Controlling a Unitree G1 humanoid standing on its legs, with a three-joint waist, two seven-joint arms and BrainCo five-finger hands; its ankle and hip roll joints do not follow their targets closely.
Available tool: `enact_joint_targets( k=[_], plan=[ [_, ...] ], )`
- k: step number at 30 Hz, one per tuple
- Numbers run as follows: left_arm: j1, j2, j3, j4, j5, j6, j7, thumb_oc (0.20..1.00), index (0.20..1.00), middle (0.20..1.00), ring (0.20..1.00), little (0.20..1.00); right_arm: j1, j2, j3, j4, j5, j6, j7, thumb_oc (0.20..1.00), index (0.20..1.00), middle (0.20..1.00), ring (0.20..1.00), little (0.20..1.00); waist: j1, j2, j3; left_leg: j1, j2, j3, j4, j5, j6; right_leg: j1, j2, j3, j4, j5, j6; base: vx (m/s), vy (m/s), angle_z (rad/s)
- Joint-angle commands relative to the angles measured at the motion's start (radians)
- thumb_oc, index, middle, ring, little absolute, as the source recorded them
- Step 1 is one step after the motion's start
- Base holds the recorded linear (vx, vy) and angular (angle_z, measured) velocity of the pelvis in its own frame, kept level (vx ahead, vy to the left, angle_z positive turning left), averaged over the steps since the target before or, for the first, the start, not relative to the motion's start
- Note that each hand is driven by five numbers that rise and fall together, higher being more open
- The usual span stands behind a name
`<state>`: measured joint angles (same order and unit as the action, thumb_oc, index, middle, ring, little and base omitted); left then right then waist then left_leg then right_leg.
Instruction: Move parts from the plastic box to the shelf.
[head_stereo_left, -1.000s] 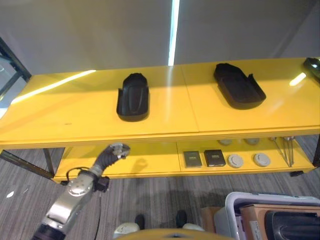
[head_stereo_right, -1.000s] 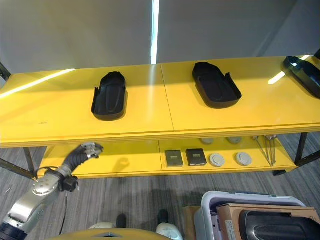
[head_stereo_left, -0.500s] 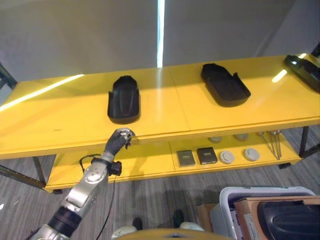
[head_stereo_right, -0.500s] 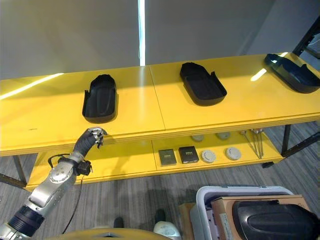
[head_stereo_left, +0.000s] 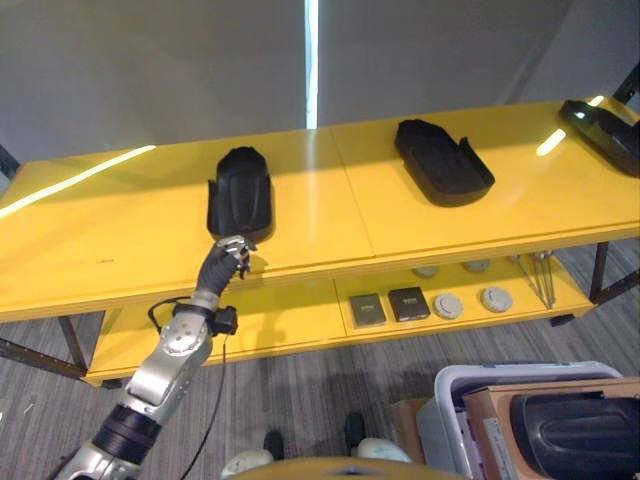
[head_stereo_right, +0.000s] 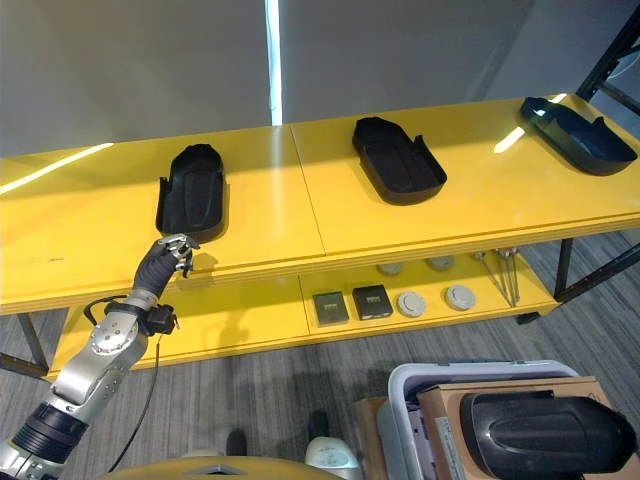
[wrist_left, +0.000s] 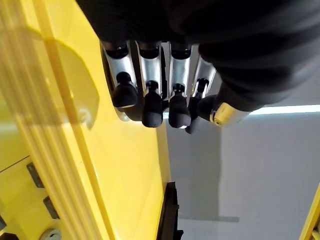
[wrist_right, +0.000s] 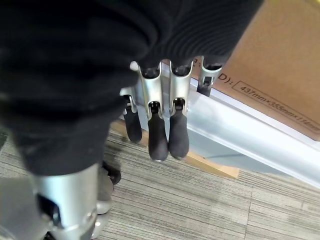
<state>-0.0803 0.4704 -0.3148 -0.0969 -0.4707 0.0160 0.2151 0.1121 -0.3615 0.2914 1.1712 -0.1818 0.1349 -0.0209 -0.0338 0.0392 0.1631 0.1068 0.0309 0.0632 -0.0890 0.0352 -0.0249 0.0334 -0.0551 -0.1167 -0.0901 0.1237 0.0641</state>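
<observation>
Three black moulded parts lie on the yellow shelf top (head_stereo_left: 130, 235): one at the left (head_stereo_left: 240, 192), one in the middle (head_stereo_left: 443, 161), one at the far right (head_stereo_left: 605, 130). My left hand (head_stereo_left: 224, 264) is up at the shelf's front edge, just in front of the left part, fingers (wrist_left: 150, 102) curled and holding nothing. The grey plastic box (head_stereo_right: 400, 385) stands on the floor at the lower right, with another black part (head_stereo_right: 545, 435) in it on brown cardboard (head_stereo_right: 440, 405). My right hand (wrist_right: 160, 130) hangs beside that box with its fingers relaxed and empty.
The lower shelf (head_stereo_left: 300, 320) carries two small dark boxes (head_stereo_left: 388, 305), several round grey discs (head_stereo_left: 470, 300) and thin metal rods (head_stereo_left: 545, 280). Bare yellow surface lies between the parts on top. A grey wall stands behind the shelf.
My left hand has risen from below the shelf's edge to the front of the top, near the left part. The camera has swung right, bringing the far-right part further into view.
</observation>
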Motion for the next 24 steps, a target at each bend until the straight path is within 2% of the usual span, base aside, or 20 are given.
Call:
enact_joint_targets(
  k=[1,9,18,24],
  plan=[
    [-0.086,-0.013,0.018,-0.01,-0.025,-0.04,0.013,0.2,0.2,0.2,0.2,0.2,-0.058,-0.015,0.024,-0.014,0.033,-0.01,-0.025,1.0,1.0,1.0,1.0,1.0,-0.001,-0.004,0.022,-0.035,0.013,0.043,0.002,0.03,0.0,0.028,-0.016,0.016,0.003,-0.039,0.045,0.0,0.0,0.0],
    [-0.111,-0.044,-0.003,0.105,-0.01,-0.059,0.069,0.2,0.2,0.2,0.2,0.2,-0.066,-0.013,0.072,-0.071,0.037,0.037,-0.022,1.0,1.0,1.0,1.0,1.0,-0.008,-0.005,0.025,-0.034,0.013,0.045,0.002,0.037,0.001,0.029,-0.017,0.016,0.003,-0.034,0.043,0.0,0.0,0.0],
    [-0.249,-0.101,-0.016,0.362,0.025,-0.106,0.158,0.2,0.2,0.2,0.2,0.2,-0.078,-0.014,0.113,-0.13,0.1,0.064,-0.014,1.0,1.0,1.0,1.0,1.0,-0.043,-0.022,0.039,-0.039,0.023,0.062,0.002,0.047,0.002,0.015,-0.012,0.038,0.003,-0.025,0.04,0.0,-0.011,-0.02],
    [-0.332,-0.104,-0.005,0.466,0.046,-0.143,0.19,0.2,0.2,0.2,0.2,0.2,-0.075,-0.024,0.138,-0.164,0.094,0.065,-0.017,1.0,1.0,1.0,1.0,1.0,-0.066,-0.032,0.054,-0.042,0.03,0.074,0.002,0.052,0.001,0.007,-0.009,0.053,0.003,-0.021,0.04,-0.01,-0.011,-0.05]
  ],
)
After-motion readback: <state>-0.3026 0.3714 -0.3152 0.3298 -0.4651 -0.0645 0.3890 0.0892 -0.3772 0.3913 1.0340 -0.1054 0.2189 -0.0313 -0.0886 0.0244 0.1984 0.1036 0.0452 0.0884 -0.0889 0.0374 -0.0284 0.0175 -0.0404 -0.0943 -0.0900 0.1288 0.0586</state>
